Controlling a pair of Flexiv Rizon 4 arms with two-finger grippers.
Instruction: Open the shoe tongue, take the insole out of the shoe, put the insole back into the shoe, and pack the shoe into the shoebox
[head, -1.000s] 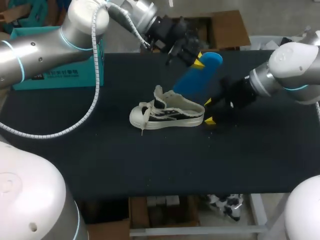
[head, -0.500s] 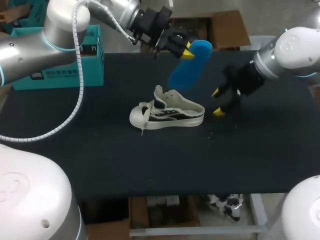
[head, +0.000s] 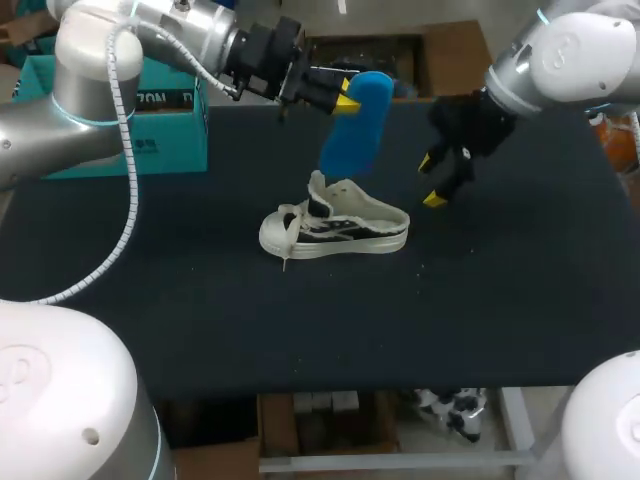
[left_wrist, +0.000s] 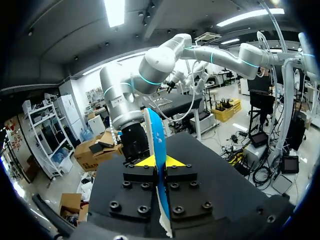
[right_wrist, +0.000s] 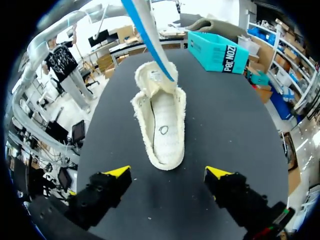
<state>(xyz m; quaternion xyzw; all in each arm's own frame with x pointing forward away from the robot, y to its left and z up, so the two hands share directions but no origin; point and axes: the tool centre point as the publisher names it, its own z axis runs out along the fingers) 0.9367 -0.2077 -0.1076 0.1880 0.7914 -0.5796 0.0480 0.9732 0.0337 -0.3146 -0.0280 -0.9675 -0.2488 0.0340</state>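
Observation:
A white low sneaker lies on its sole at the middle of the black table, toe to the left. My left gripper is shut on the top end of a blue insole, which hangs slanted with its lower end just above the shoe's tongue. In the left wrist view the insole stands edge-on between the left gripper's yellow tips. My right gripper hovers open, up and to the right of the heel. In the right wrist view the shoe lies ahead of the open right gripper, its empty inside showing, the insole above it.
A teal shoebox stands at the table's back left, also seen beyond the shoe as the teal shoebox in the right wrist view. The black tabletop stretches bare in front of the shoe.
My left gripper has carried the insole leftward and out of the shoe's heel area. My right gripper has drawn back and up from beside the heel. The shoe has stayed put.

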